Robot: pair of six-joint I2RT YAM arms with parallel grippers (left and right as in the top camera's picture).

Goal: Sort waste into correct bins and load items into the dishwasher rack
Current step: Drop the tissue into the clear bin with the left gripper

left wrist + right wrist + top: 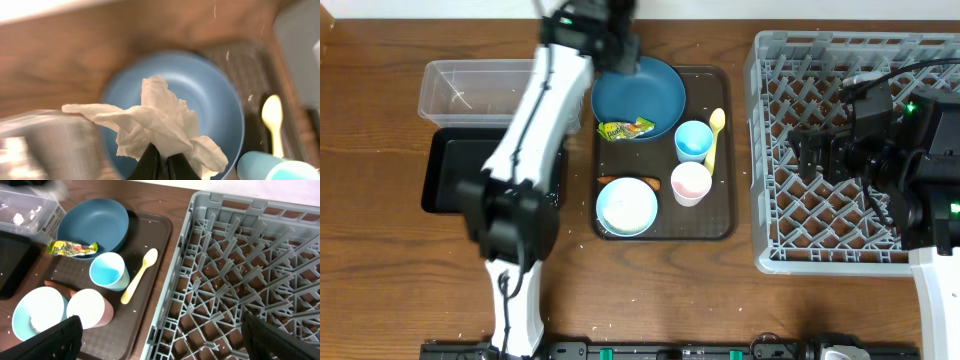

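Note:
My left gripper [162,156] is shut on a crumpled white tissue [160,117], held just above the big dark-blue bowl [215,90]. In the overhead view this gripper [620,45] hangs over the bowl's [645,95] far rim and hides the tissue. A yellow-green wrapper [625,128] lies on the bowl's near edge. My right gripper [165,340] stands wide open, empty, over the left side of the grey dishwasher rack [860,250]. The clear tub [470,90] and the black tray [455,170] sit to the left.
On the brown serving tray [720,225] stand a light-blue cup [693,140], a pink cup [690,183], a pale-blue bowl [626,207] with rice in it, a yellow spoon [714,135] and an orange carrot [630,181]. White scraps [22,217] lie in the tub.

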